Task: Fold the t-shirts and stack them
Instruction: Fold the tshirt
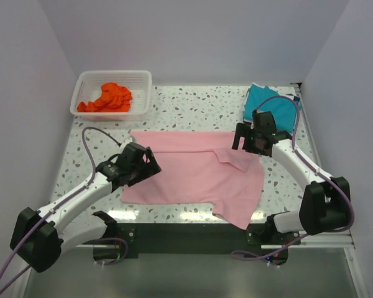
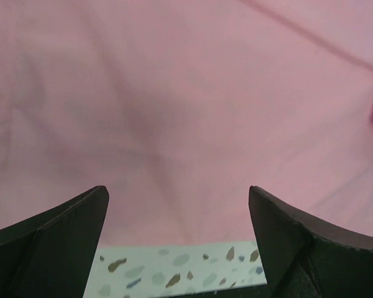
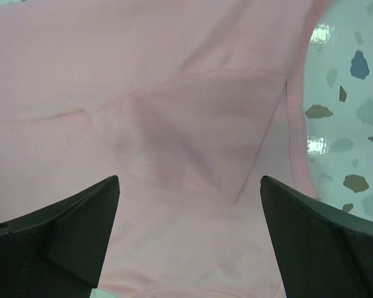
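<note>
— Pink shirt (image 1: 193, 174)?
— Spread flat on the table (image 1: 193, 102), one sleeve turned in, likely laid out for folding.
— Claws?
— Left gripper (image 1: 148, 165) over the shirt's left edge, right gripper (image 1: 245, 138) over its right sleeve. Both wide apart, empty, probably poised to pinch.
— Others?
— Teal shirt (image 1: 267, 105) beyond its far right corner. Orange shirt (image 1: 109, 98) far left, bunched in the basket (image 1: 143, 77).

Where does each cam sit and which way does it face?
Top external: above and behind the bases, facing down at the table; left arm and right arm show, over the pink t-shirt; teal t-shirt far right.
Left wrist: on left arm, facing down; open left fingers frame the pink t-shirt's edge.
Right wrist: on right arm, facing down; open right fingers frame its folded-over sleeve.
Shared: all three see the pink t-shirt.
</note>
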Robot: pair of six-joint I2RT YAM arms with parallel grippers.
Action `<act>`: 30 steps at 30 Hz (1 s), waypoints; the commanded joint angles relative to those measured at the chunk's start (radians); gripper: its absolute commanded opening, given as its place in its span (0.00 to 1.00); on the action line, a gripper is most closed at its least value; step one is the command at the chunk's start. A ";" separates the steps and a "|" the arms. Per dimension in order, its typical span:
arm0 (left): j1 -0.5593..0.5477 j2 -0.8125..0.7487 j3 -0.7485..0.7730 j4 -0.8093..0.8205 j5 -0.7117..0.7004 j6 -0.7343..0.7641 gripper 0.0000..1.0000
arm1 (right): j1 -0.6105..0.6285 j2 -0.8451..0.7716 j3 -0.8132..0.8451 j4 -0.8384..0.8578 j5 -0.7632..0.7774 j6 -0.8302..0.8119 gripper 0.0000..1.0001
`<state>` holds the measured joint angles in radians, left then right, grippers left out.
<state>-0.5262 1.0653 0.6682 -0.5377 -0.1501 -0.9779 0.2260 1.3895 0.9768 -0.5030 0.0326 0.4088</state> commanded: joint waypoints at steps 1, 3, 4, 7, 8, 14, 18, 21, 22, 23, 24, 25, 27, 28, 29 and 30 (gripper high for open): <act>-0.158 -0.059 -0.076 -0.128 -0.017 -0.206 1.00 | -0.005 -0.073 -0.035 -0.026 0.001 -0.001 0.99; -0.263 -0.074 -0.105 -0.186 -0.048 -0.326 1.00 | -0.005 -0.099 -0.050 -0.026 0.007 -0.005 0.99; -0.291 -0.076 -0.110 -0.206 -0.060 -0.361 1.00 | -0.007 -0.104 -0.053 -0.026 0.010 -0.005 0.99; -0.328 -0.071 -0.133 -0.283 -0.104 -0.458 1.00 | -0.005 -0.103 -0.061 -0.026 0.004 -0.011 0.99; -0.327 -0.071 -0.136 -0.306 -0.121 -0.505 1.00 | -0.005 -0.101 -0.062 -0.026 0.004 -0.016 0.99; -0.324 -0.077 -0.133 -0.453 -0.284 -0.680 1.00 | -0.005 -0.081 -0.063 -0.025 0.000 -0.024 0.99; -0.290 -0.073 -0.148 -0.452 -0.330 -0.723 0.98 | -0.005 -0.078 -0.059 -0.026 0.003 -0.030 0.99; -0.246 -0.070 -0.177 -0.426 -0.361 -0.734 0.93 | -0.005 -0.079 -0.058 -0.032 0.004 -0.036 0.99; -0.230 -0.070 -0.191 -0.415 -0.356 -0.729 0.89 | -0.005 -0.083 -0.059 -0.034 0.007 -0.038 0.99; -0.218 -0.070 -0.196 -0.403 -0.355 -0.728 0.86 | -0.005 -0.084 -0.059 -0.034 0.012 -0.038 0.99; -0.200 -0.070 -0.200 -0.400 -0.350 -0.729 0.81 | -0.005 -0.086 -0.058 -0.035 0.016 -0.038 0.99; -0.193 -0.071 -0.202 -0.398 -0.351 -0.729 0.77 | -0.007 -0.087 -0.056 -0.038 0.016 -0.038 0.99; -0.187 -0.079 -0.205 -0.398 -0.365 -0.737 0.70 | -0.005 -0.087 -0.053 -0.040 0.012 -0.042 0.99; -0.186 -0.080 -0.205 -0.400 -0.370 -0.739 0.67 | -0.007 -0.086 -0.052 -0.042 0.012 -0.042 0.99; -0.181 -0.079 -0.205 -0.397 -0.373 -0.736 0.64 | -0.007 -0.086 -0.052 -0.040 0.013 -0.042 0.99; -0.179 -0.076 -0.203 -0.395 -0.379 -0.736 0.63 | -0.007 -0.084 -0.055 -0.040 0.013 -0.042 0.99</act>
<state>-0.7177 0.9989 0.4652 -0.9386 -0.4614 -1.6825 0.2230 1.3098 0.9234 -0.5385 0.0349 0.3805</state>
